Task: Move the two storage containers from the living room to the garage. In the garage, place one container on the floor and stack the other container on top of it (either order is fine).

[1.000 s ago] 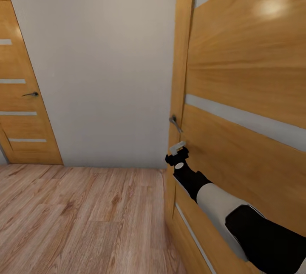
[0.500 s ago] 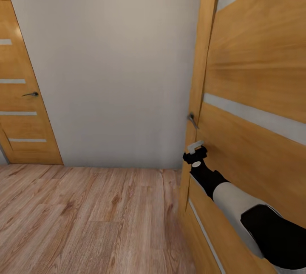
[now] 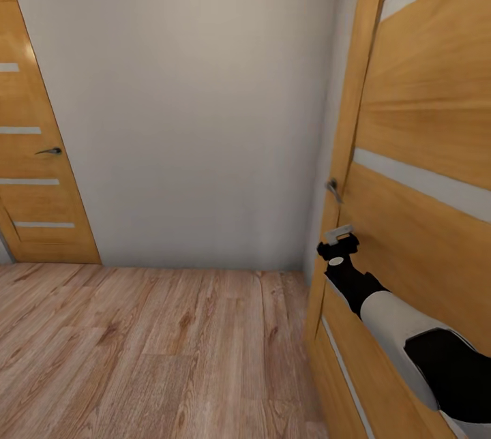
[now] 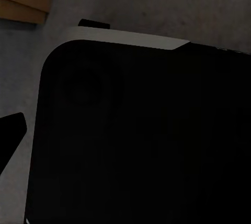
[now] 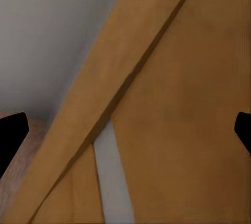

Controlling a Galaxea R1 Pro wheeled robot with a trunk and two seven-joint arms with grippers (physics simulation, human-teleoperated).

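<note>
Pincer tips of the right arm [image 3: 339, 234] sit close against the near wooden door on the right [image 3: 423, 153], just below its small grey metal lever handle [image 3: 333, 189]. From the head view I cannot tell whether they touch the door. In the right wrist view the two dark fingertips [image 5: 11, 138] stand at opposite edges of the picture, spread wide apart with nothing between them but the door's honey-coloured panel and one of its pale inlaid stripes. The arm behind it is black at the wrist, then white, then black again.

The left pincer's dark fingertip [image 4: 10, 135] shows at one edge of the left wrist view, before a large black rounded body with a pale rim; whether that pincer is apart or together I cannot tell.

Light wood-plank floor [image 3: 150, 350] with visible grain runs from the near edge to a plain pale grey-beige wall [image 3: 191, 105]. At the far left stands a second wooden door [image 3: 34, 153] of the same orange-brown veneer, with four pale horizontal stripes and a dark lever handle [image 3: 50, 150]. Neither orange-red container can be seen here.
</note>
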